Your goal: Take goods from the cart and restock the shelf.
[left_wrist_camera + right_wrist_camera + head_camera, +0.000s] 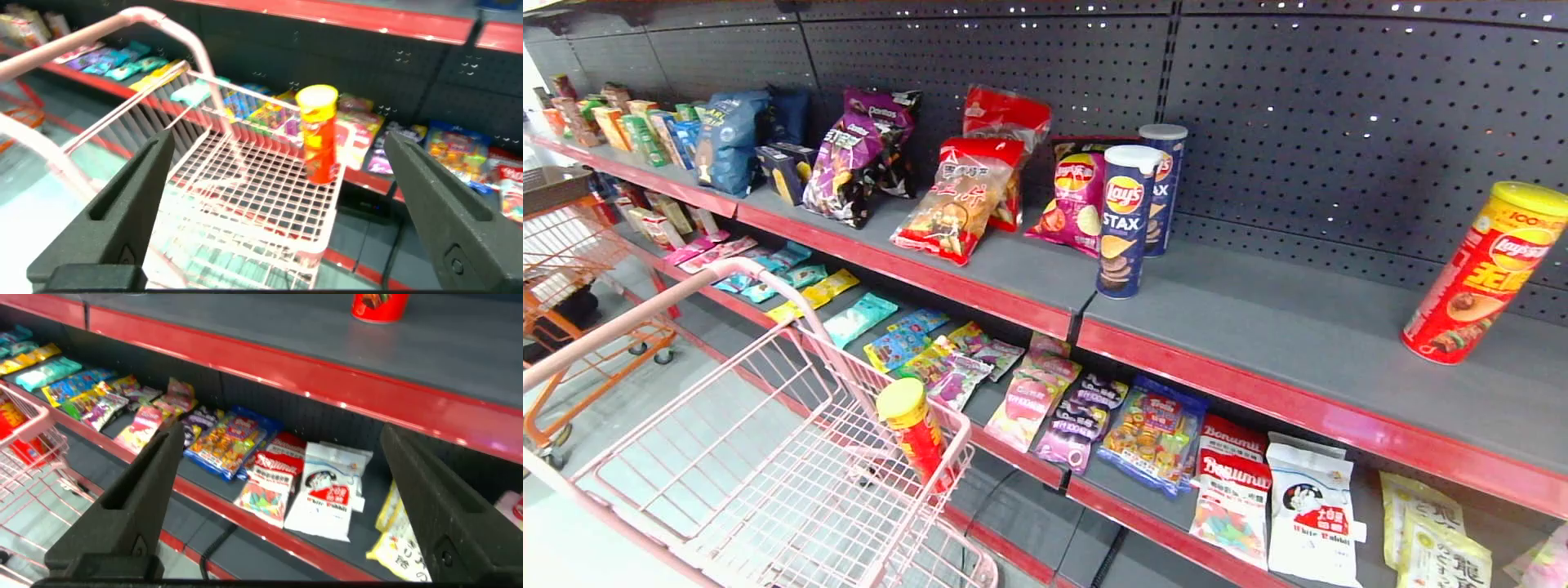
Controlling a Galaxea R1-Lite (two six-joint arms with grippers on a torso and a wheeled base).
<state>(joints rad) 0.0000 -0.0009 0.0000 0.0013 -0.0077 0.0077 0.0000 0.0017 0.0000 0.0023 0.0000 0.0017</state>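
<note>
A pink wire cart (768, 482) stands at the lower left before the shelf. One red chip can with a yellow lid (917, 433) stands upright in its far right corner. In the left wrist view my left gripper (282, 216) hangs open above the cart (245, 204), with the red can (319, 135) ahead between its fingers but apart from them. A matching red can (1482, 273) stands upright on the upper grey shelf (1258, 327) at the right. My right gripper (282, 506) is open before the lower shelf, empty.
Two dark blue chip cans (1127, 220) and several snack bags (960, 200) fill the upper shelf's left and middle. Candy and snack packets (1156, 433) lie on the lower shelf (270, 531). An orange cart (572, 261) stands at far left. Bare shelf lies between the blue cans and the red can.
</note>
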